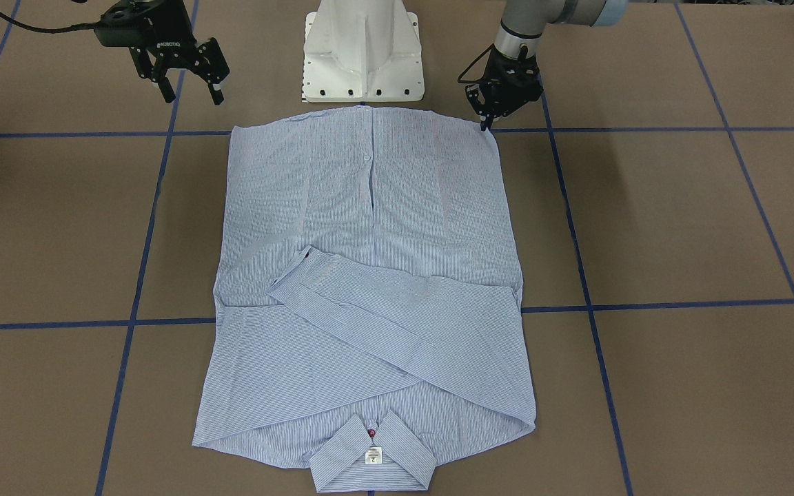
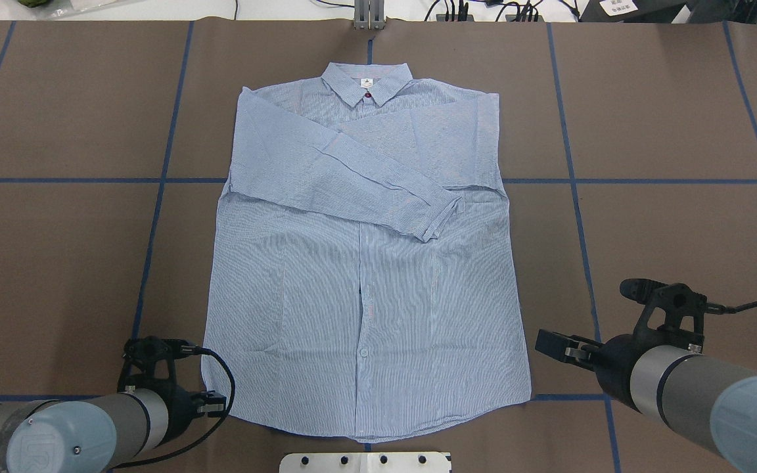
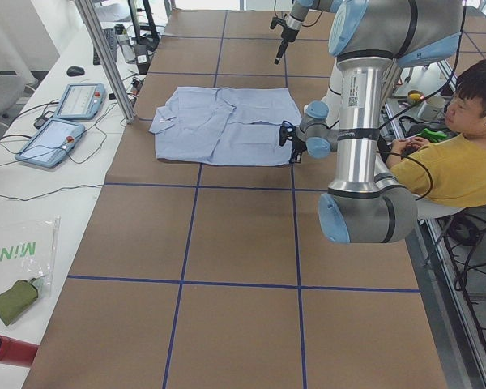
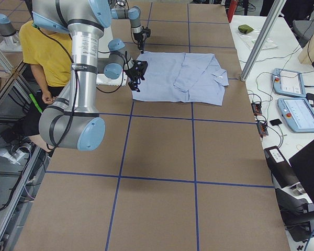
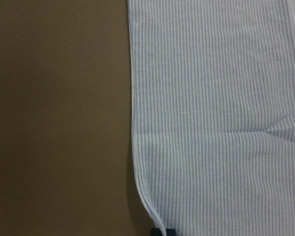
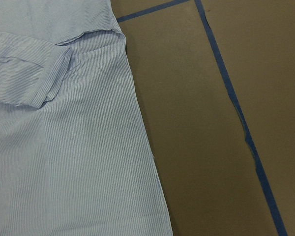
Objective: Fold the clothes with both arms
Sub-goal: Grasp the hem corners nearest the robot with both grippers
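Brown table (image 1: pixel 679 220): left gripper (image 1: pixel 485 122) pinches shirt (image 1: pixel 369 207) hem; right gripper (image 1: pixel 191 95) hovers spread open.

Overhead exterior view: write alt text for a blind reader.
A blue shirt lies flat on the table, both sleeves folded across its chest. The left gripper is at one hem corner, the right gripper hovers beside the other.
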`<state>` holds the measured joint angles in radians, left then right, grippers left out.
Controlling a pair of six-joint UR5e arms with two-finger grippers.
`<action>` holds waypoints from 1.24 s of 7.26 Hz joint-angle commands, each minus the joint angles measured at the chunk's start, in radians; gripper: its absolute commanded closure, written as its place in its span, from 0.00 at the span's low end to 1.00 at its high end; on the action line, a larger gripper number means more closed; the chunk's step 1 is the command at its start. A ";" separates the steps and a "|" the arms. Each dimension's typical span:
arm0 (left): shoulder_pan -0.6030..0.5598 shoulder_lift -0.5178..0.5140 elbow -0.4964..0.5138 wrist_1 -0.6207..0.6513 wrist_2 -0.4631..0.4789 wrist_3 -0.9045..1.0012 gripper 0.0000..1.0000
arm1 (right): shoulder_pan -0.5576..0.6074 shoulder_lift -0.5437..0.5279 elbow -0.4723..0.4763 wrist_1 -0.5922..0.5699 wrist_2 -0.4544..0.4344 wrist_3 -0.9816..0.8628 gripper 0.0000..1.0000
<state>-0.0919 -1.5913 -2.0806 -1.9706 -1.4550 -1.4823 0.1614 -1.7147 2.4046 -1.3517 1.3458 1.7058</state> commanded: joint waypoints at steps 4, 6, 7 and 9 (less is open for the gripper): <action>0.001 -0.009 -0.061 -0.005 0.005 0.002 1.00 | -0.123 -0.003 -0.157 0.161 -0.219 0.104 0.16; 0.001 -0.010 -0.072 -0.007 0.016 0.002 1.00 | -0.170 0.007 -0.209 0.160 -0.266 0.127 0.31; 0.001 -0.010 -0.072 -0.008 0.021 0.003 1.00 | -0.184 0.024 -0.226 0.152 -0.280 0.127 0.35; 0.003 -0.010 -0.076 -0.008 0.022 0.004 1.00 | -0.219 0.033 -0.271 0.149 -0.306 0.156 0.37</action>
<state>-0.0895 -1.6014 -2.1550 -1.9786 -1.4342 -1.4790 -0.0332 -1.6900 2.1648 -1.2007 1.0603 1.8398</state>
